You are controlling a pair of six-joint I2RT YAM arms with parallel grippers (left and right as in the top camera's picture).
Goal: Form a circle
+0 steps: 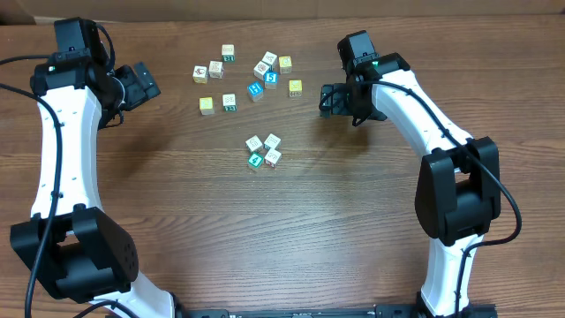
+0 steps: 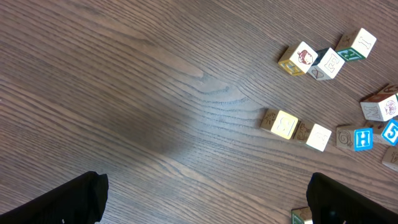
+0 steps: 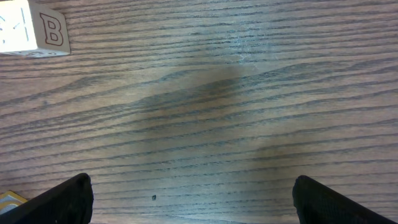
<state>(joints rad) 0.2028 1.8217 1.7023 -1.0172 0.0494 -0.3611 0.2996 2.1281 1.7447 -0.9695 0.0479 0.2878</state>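
4-cube circle (image 1: 264, 150) lying base-ward and left of right gripper (image 1: 324, 100), the nearer one | left gripper (image 1: 152, 87) sitting farther | both gaping wide, gripping nothing

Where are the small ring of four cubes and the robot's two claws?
circle (image 1: 263, 150), overhead view, middle of the four-cube cluster.
left gripper (image 2: 208, 202), left wrist view, midway between its fingertips.
right gripper (image 3: 193, 200), right wrist view, midway between its fingertips.

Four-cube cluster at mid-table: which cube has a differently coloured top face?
The teal-faced cube, lower left of the four in the overhead view. Its three neighbours all show white tops.
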